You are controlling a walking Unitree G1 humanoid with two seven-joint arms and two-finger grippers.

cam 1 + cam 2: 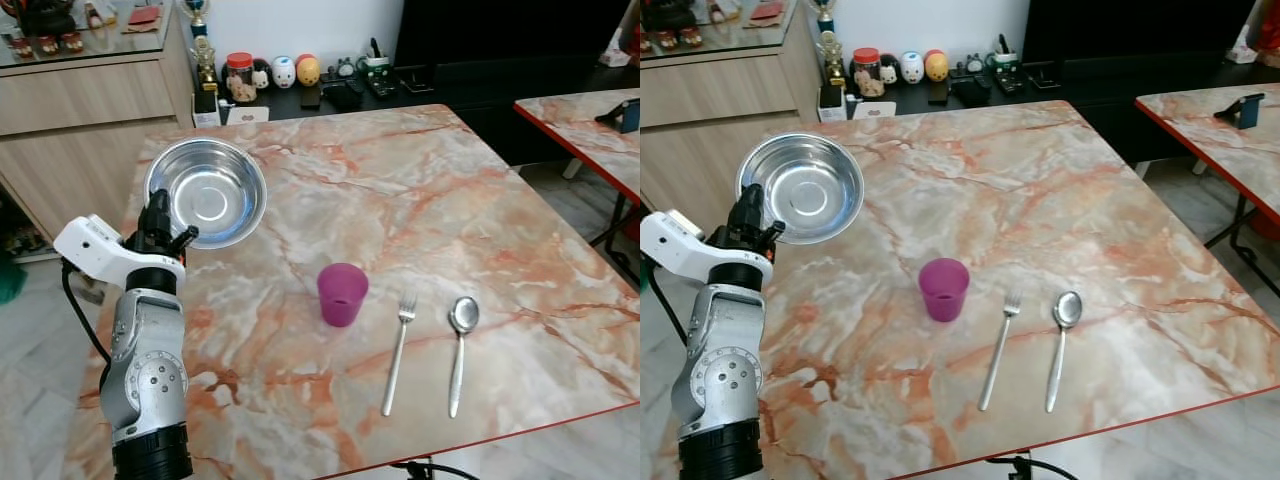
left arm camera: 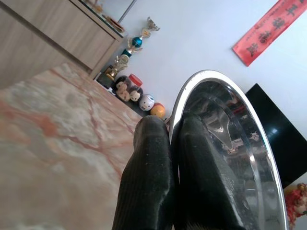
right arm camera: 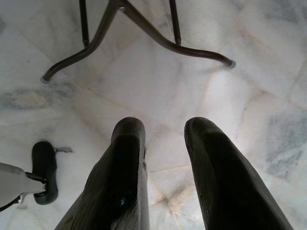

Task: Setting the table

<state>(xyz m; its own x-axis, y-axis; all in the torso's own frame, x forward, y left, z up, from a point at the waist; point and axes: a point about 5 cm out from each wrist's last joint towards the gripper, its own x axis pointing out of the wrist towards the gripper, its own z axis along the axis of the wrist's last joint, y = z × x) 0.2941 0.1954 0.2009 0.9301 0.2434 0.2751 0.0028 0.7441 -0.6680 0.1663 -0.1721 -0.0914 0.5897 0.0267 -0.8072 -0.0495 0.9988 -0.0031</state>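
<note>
A shiny steel bowl [image 1: 208,190] hangs tilted over the left side of the marble table [image 1: 400,200], above its surface. My left gripper [image 1: 160,222] is shut on the bowl's near rim; the left wrist view shows its two fingers [image 2: 148,172] pinching that rim [image 2: 192,91]. A purple cup [image 1: 342,294] stands upright near the table's front middle. To its right lie a fork [image 1: 398,350] and then a spoon [image 1: 460,350], both pointing away from me. My right gripper [image 3: 160,129] hangs open over the floor.
A dark sideboard [image 1: 330,95] with jars and small figures stands behind the table. A wooden cabinet [image 1: 80,110] is at the back left. A second marble table [image 1: 590,125] stands at the right. Table legs [image 3: 144,28] cross the tiled floor below.
</note>
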